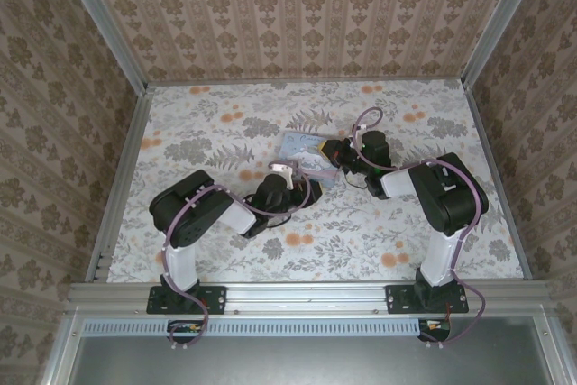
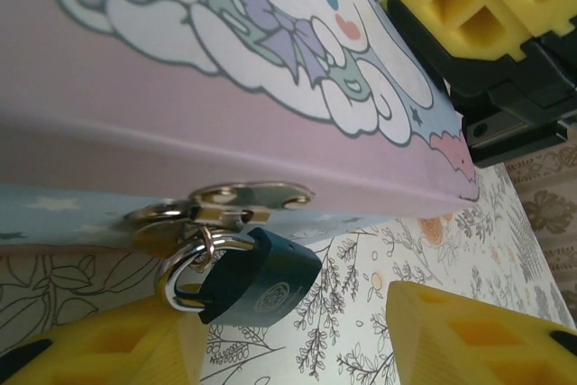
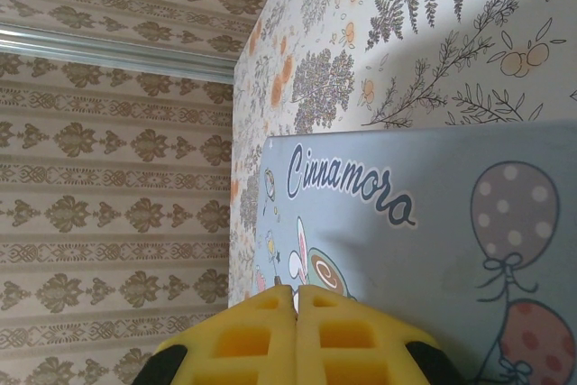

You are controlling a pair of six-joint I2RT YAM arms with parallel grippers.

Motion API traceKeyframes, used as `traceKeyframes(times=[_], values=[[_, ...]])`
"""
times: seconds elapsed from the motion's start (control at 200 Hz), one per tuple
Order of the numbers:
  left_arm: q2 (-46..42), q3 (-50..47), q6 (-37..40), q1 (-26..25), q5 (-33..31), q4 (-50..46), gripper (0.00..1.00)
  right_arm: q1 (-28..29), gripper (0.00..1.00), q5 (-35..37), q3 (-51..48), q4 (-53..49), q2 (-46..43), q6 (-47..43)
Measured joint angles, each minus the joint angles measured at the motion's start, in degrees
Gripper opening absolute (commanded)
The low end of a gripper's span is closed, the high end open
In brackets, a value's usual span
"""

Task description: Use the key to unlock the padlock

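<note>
1 padlock [image 2: 257, 279] hangs between left gripper [image 2: 297, 335] fingers.

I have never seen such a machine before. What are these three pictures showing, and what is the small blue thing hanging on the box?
These are two robot arms fixed at the near edge of a table with a flowered covering. One picture looks down from above; the other two come from cameras on each wrist.

On the table lies a pale blue cartoon-printed tin. The small blue thing is a padlock, hanging by its metal shackle from the tin's clasp.

The left gripper has yellow fingers standing open on either side of the padlock, holding nothing. The right gripper is shut above the tin's lid; its yellow fingers meet, and I see nothing between them.
</note>
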Motion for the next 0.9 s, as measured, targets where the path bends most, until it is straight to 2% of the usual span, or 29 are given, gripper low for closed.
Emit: traceKeyframes(times=[0.16, 0.42, 0.895], values=[[0.22, -0.2, -1.99, -0.15, -1.38, 0.85, 0.54, 0.0, 0.0, 0.0, -0.09, 0.15, 0.02, 0.0], [1.11, -0.31, -3.82, -0.17, -3.43, 2.23, 0.45, 0.0, 0.0, 0.0, -0.13, 0.33, 0.07, 0.0], [1.92, -1.64, -5.97, -2.14, -8.33, 6.21, 0.44, 0.0, 0.0, 0.0, -0.33, 0.76, 0.07, -0.02]])
